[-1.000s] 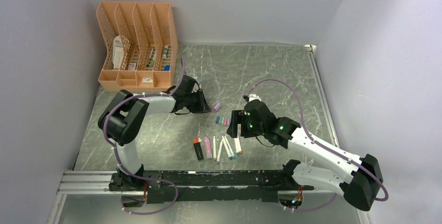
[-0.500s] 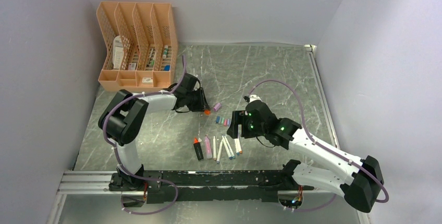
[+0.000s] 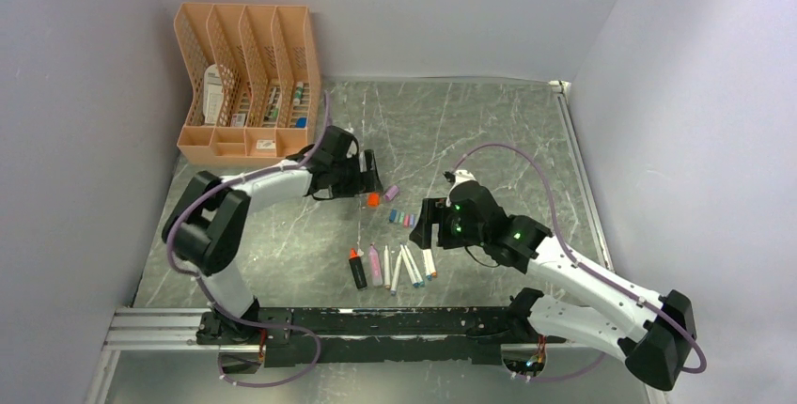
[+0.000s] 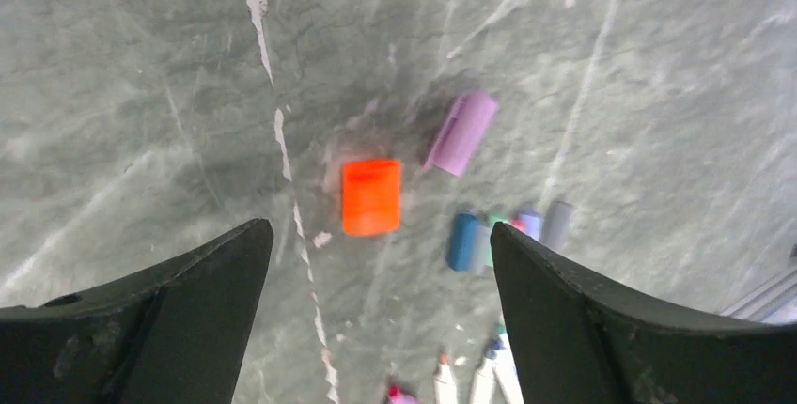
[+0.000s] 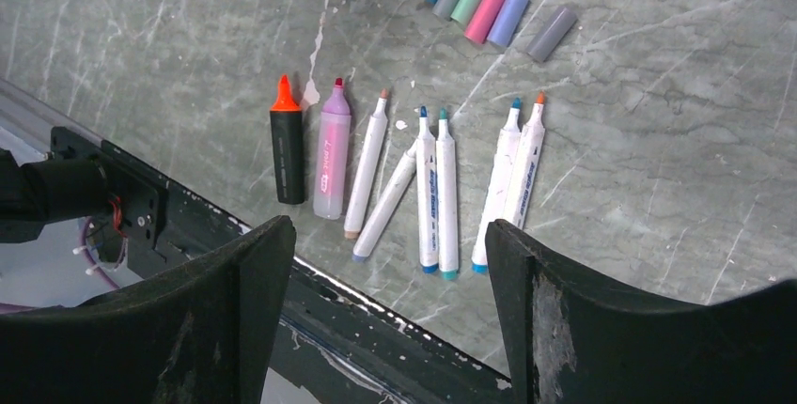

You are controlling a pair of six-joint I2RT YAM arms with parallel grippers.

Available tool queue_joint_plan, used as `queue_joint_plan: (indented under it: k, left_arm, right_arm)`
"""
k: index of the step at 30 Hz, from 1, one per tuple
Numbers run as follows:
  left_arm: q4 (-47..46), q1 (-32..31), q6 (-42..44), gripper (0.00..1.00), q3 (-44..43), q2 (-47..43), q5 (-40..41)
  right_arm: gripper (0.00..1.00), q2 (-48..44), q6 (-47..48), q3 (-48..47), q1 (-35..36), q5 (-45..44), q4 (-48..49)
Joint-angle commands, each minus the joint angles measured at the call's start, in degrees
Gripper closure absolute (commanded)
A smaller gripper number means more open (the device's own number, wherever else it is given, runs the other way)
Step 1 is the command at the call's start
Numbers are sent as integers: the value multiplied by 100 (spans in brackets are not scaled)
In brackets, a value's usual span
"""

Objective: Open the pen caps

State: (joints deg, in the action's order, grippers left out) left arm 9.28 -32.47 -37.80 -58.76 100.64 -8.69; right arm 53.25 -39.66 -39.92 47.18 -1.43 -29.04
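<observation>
Now my left gripper (image 4: 376, 235) stands wide, having just released. The orange cap (image 4: 370, 197) lies free on the table (image 4: 141, 94) below, between my jaws, just beside the purple cap (image 4: 461, 133). Every pen (image 5: 437, 188) shows a bare tip, so the task appears complete.

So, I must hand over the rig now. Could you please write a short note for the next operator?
Left gripper: open and empty, above the orange cap, which lies free on the table beside the purple cap.
Right gripper: open and empty, hovering over the pens.
Six small caps lie in a row beyond the pens.
Done: all eight pens seem to show bare tips.
Left: probably nothing; confirm every tip, then retract both arms.
</observation>
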Motion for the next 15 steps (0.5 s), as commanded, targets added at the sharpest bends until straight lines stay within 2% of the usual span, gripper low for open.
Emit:
queue_joint_plan:
  k: [1,6,15]
  left_arm:
    - [439,-49,175,0,-21,-951,436]
    - [878,-53,345,0,143,-1960,834]
    - [1580,-45,531,0,406,-3675,1043]
  right_arm:
    - [25,-180,-29,12,-45,-12,-161]
    - [24,-225,-16,-98,-48,-116,-340]
    - [23,-149,-266,-86,-52,-93,-370]
